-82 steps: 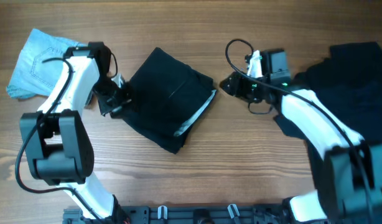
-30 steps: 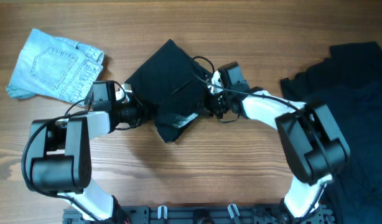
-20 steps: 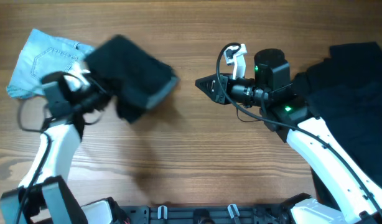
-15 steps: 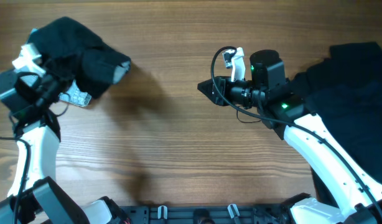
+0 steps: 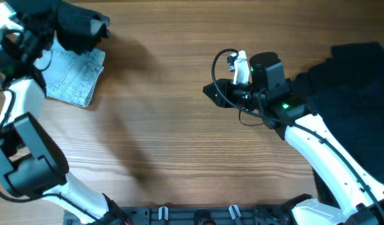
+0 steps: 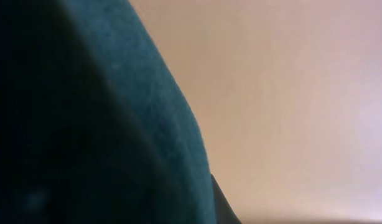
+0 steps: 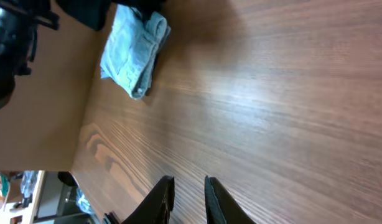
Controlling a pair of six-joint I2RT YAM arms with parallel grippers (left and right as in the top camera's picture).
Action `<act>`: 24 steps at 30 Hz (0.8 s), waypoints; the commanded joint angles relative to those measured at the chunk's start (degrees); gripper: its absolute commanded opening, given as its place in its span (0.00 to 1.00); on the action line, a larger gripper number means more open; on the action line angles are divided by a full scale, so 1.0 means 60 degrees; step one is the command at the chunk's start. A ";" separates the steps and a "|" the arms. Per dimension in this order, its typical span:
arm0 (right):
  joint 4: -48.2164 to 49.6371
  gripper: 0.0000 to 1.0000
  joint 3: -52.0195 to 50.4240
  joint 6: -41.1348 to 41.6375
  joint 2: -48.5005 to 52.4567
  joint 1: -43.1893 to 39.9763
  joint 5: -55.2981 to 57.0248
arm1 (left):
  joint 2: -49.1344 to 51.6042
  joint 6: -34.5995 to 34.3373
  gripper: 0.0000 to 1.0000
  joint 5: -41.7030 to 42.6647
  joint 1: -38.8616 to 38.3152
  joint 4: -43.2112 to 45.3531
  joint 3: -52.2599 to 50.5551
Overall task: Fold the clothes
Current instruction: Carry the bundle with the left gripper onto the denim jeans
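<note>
Left gripper point(image 5: 53, 30): clamped on folded black soft-fabric shorts point(image 5: 80, 26), carried here from mid-table. Light-blue denim pair point(image 5: 72, 75) lies just beneath it. Fold judged finished, stacking pending. Right gripper point(image 5: 207, 92): withdrawn, jaws nearly together, empty. Dark garment pile point(image 5: 354, 81) waits behind it.

Left arm point(image 5: 20, 100) stretched to the far-left corner of the overhead view. Left gripper point(image 5: 29, 34) is buried in the black shorts point(image 5: 79, 28), jaws clamped nearly shut. Right arm point(image 5: 317, 140) reaches toward centre. Right gripper point(image 5: 209, 92) angled down, pointing left, fingers nearly together, nothing between them.
</note>
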 commanded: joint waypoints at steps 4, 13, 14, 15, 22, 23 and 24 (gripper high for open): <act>-0.0368 0.22 0.0007 0.0007 0.0073 -0.0025 0.0160 | -0.0055 0.1821 0.05 -0.1013 0.0565 -0.2867 0.0291; -0.0372 0.26 0.0007 -0.0004 0.0073 -0.0025 0.0160 | -0.0109 0.3865 1.00 0.0754 0.2444 -0.6907 0.0317; -0.0368 0.26 0.0007 -0.0004 0.0073 -0.0025 0.0160 | -0.0193 0.3865 1.00 0.1800 0.2765 -0.7216 0.0328; -0.0372 0.27 0.0007 -0.0004 0.0073 -0.0025 0.0160 | -0.0335 0.3865 1.00 0.2299 0.3009 -0.7388 0.0328; -0.0368 0.29 0.0007 0.0007 0.0073 -0.0025 0.0197 | -0.2823 0.6222 1.00 -0.0160 0.2747 -0.9821 0.0328; -0.0375 0.29 0.0007 0.0007 0.0073 -0.0025 0.0200 | -0.2838 0.6568 1.00 -0.1978 0.2324 -1.0597 0.0324; -0.0401 0.29 0.0007 0.0007 0.0073 -0.0025 0.0204 | -0.2718 0.6597 1.00 -0.3279 0.2007 -1.1100 0.0324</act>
